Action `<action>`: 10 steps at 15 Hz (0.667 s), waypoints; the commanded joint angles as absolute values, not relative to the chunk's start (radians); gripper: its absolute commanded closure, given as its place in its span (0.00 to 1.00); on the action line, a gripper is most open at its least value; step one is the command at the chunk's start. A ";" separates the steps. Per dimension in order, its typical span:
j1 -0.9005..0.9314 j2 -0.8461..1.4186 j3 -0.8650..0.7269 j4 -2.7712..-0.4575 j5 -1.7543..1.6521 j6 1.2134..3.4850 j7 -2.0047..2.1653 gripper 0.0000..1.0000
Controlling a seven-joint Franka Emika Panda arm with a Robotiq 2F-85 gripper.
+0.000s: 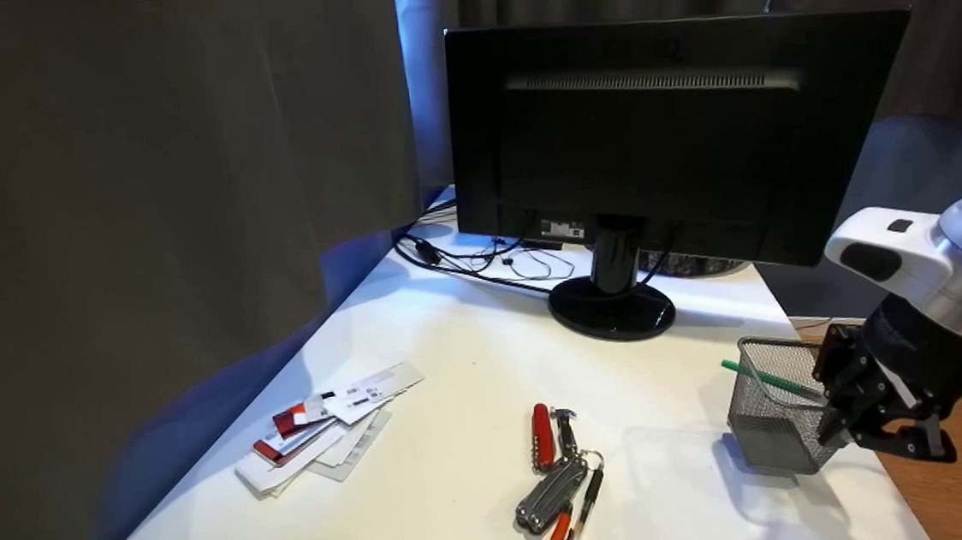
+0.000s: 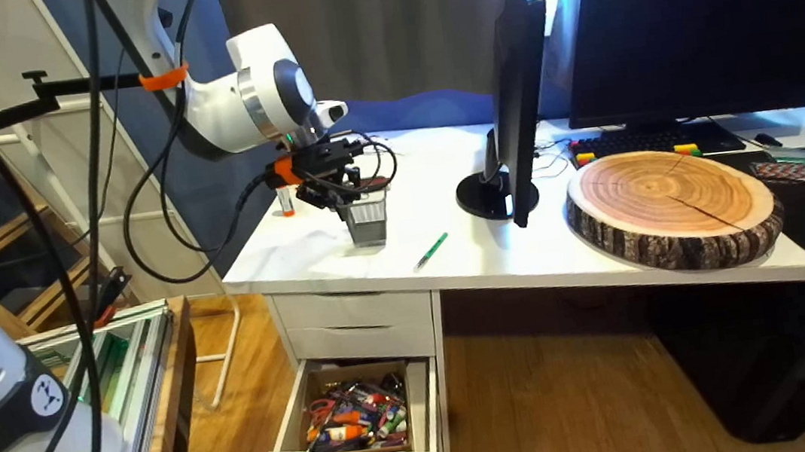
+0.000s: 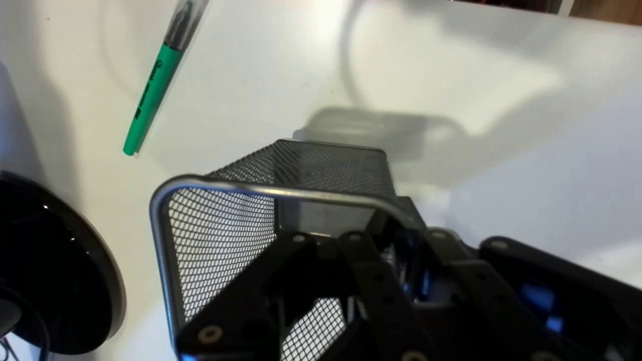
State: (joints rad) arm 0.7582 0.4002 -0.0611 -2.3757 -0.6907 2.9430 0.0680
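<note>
The tool [image 3: 401, 220] appears clamped onto the mesh cup [image 3: 223, 235] near its rim, the rest below.

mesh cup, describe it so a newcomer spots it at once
Above the white desk extends a robot arm. Its end effector grips the mesh cup. Unlike the slim green highlighter lying nearby, this cup is grey, see-through and open-topped.

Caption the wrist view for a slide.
A gripper pinches the wall of a mesh cup; a green marker lies apart on the white desk.
</note>
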 commanded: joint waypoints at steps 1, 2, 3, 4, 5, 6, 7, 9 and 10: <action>0.791 0.413 -0.073 -2.370 -0.713 2.957 0.086 0.98; 0.791 0.416 -0.069 -2.370 -0.705 2.952 0.080 0.69; 0.800 0.414 -0.077 -2.370 -0.710 2.946 0.087 0.68; 0.817 0.404 -0.098 -2.372 -0.724 2.940 0.108 0.63; 0.832 0.391 -0.119 -2.376 -0.736 2.936 0.126 0.55; 0.848 0.375 -0.144 -2.384 -0.747 2.935 0.146 0.49; 0.872 0.355 -0.179 -2.392 -0.766 2.931 0.178 0.41; 0.929 0.314 -0.272 -2.404 -0.826 2.921 0.272 0.28; 0.943 0.296 -0.304 -2.415 -0.854 2.930 0.309 0.20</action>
